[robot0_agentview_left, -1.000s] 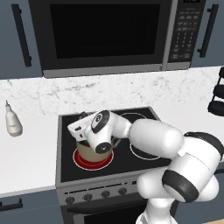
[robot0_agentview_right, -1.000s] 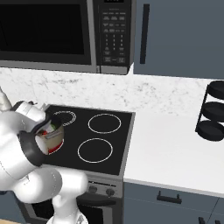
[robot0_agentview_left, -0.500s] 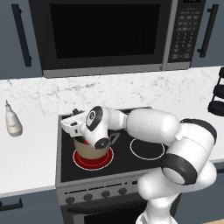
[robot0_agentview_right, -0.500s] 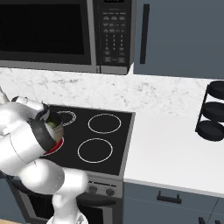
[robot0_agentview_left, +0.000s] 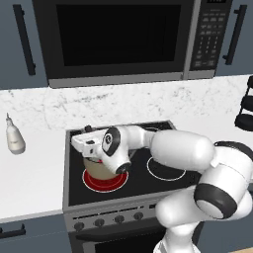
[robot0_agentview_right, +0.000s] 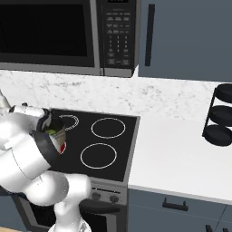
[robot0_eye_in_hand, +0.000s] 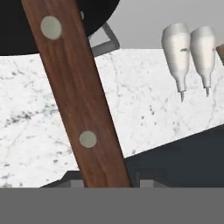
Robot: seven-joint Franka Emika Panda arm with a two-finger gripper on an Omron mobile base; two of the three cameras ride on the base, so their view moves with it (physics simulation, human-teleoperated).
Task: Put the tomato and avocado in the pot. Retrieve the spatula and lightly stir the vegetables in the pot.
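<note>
- At the far left of the left base view I noted a pale bottle (robot0_agentview_left: 15, 140) standing on the marble counter (robot0_agentview_left: 34, 173), well apart from the stove and not involved.
- The pot (robot0_agentview_left: 98, 168) sat on the front left burner (robot0_agentview_left: 105, 181), which glowed red. In the right base view I saw the avocado (robot0_agentview_right: 54, 132) as a green patch inside the pot, with a trace of red at the pot's side that I could not identify.
- The gripper (robot0_agentview_left: 88, 147) hung at the pot's mouth, with the wrist covering most of it. In the hand view the spatula (robot0_eye_in_hand: 76, 94) ran up from between the finger tips, handle and rivets close to the lens, so I judged the gripper clenched on its handle. The head lay outside that view.
- I judged the stirring step to be in hand.
- Risk: the pot looked light and unrestrained, so a wide or forceful sweep could drag it off the burner or tip it.
- Risk: with the handle held at an angle, resistance at the head could twist the spatula loose.
- Risk: I could not confirm the tomato's place, so a stroke could flick a vegetable out.
</note>
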